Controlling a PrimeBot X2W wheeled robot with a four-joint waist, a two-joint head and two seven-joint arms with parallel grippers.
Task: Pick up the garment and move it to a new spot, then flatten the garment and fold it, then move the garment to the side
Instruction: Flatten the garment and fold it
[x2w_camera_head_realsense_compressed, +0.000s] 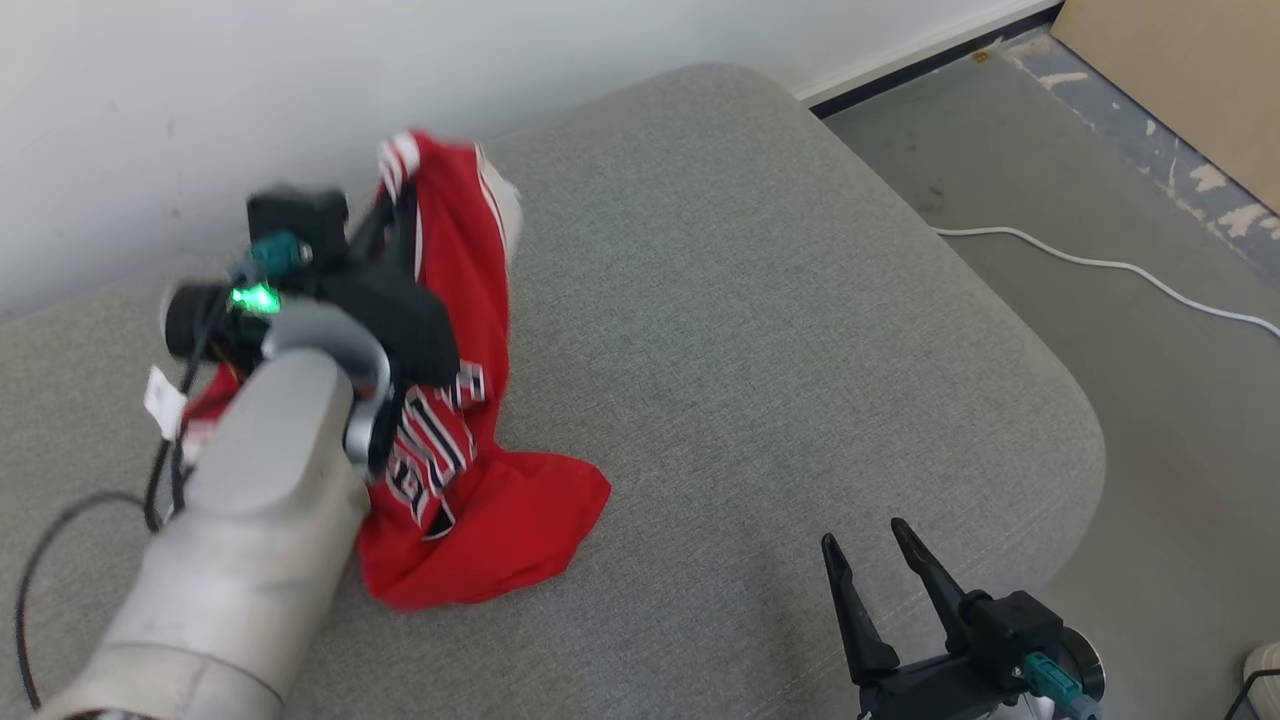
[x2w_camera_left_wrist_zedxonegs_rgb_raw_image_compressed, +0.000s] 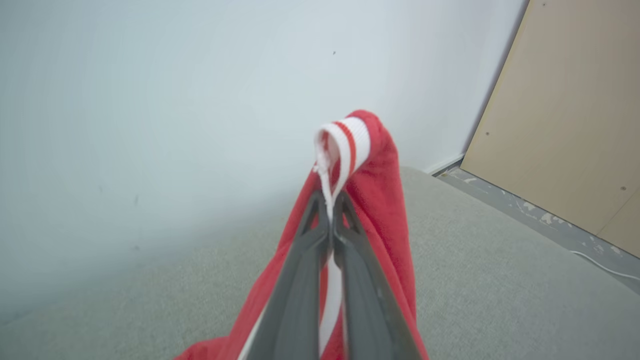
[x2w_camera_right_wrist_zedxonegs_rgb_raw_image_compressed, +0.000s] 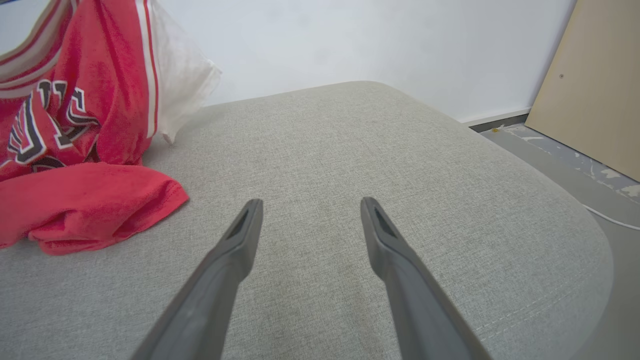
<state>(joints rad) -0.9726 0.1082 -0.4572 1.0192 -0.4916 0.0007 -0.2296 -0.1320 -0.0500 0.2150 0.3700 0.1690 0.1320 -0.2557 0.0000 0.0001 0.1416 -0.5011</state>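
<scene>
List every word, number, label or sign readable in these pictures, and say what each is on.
red garment: big black letters outlined in white, creased and partly hidden; no whole word can be read.
small white tag: too blurred to read.
No other writing is visible.

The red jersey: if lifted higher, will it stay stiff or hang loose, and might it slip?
Probably floppy: the red jersey drapes from its pinched trim, its lower part crumpled on the grey cushion. Likely light, being thin cloth. Slipping seems unlikely: the left gripper is shut on the striped trim.
</scene>
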